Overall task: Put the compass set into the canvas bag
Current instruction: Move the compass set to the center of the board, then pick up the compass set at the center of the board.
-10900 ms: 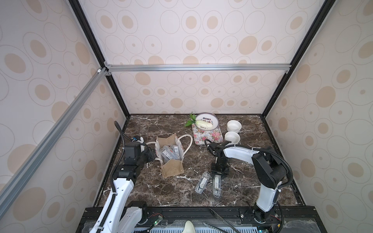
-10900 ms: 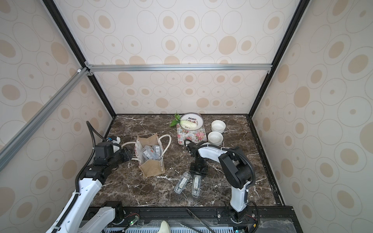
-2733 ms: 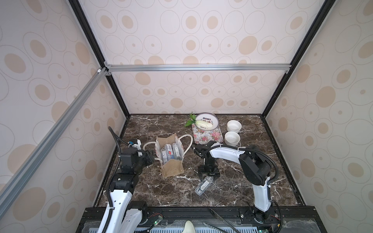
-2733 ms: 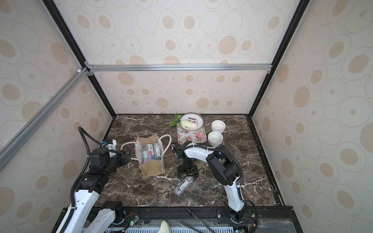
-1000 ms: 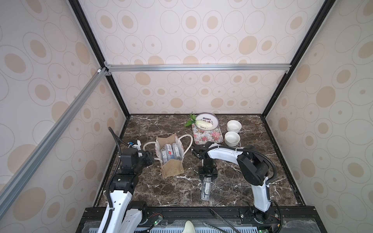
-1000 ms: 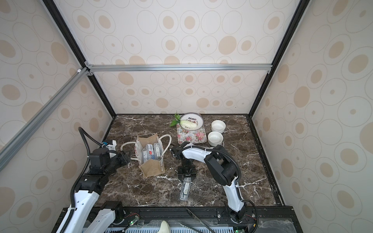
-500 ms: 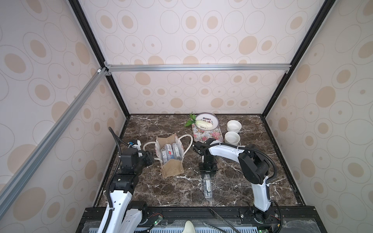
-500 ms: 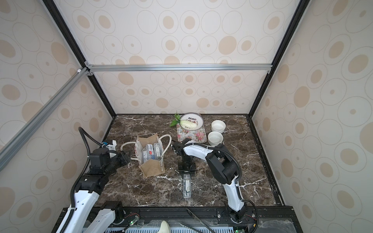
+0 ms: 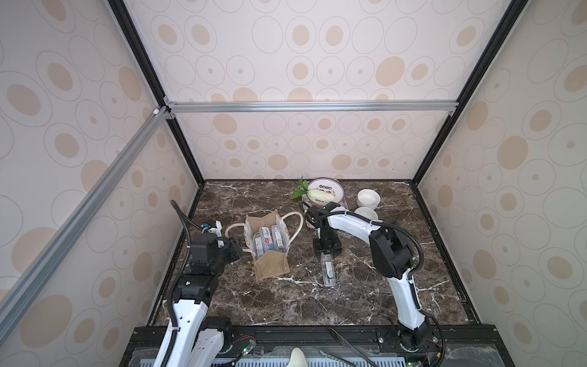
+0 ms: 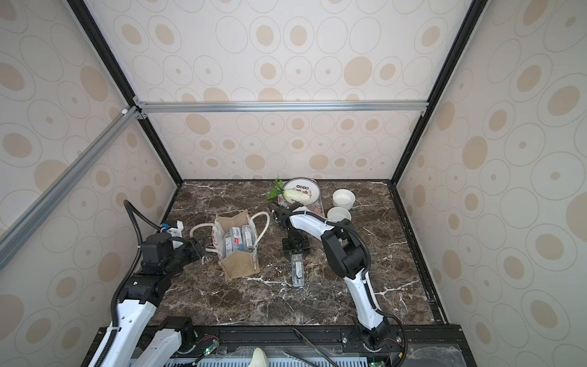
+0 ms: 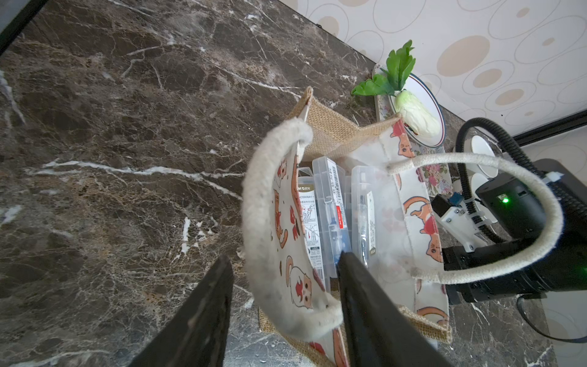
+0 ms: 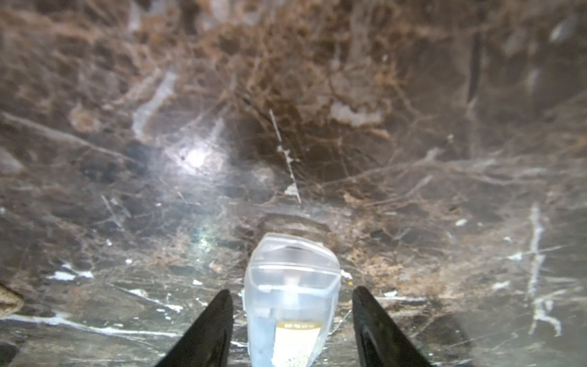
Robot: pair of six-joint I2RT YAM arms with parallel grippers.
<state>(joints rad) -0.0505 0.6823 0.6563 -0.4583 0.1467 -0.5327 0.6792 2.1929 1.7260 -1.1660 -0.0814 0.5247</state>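
1. Table (image 9: 381,286): dark brown marble with white veins.
2. Canvas bag (image 9: 271,265): stands upright left of the table's middle, mouth open. Clear cases (image 9: 268,241) stand on end inside it. One white rope handle (image 11: 263,222) droops toward the left arm.
3. Left hand (image 11: 285,255): at the bag's left side. Fingers apart, astride the printed side panel and that handle, one finger inside the bag and one outside. No pinch visible.
4. Right hand (image 12: 291,294): low over the table, well right of the bag, pointing toward the front edge. Fingers holding the case end between them.
5. Compass set (image 9: 327,270): clear, narrow plastic case held by the right hand, outside the bag. Its far end sits between the right hand's fingers.
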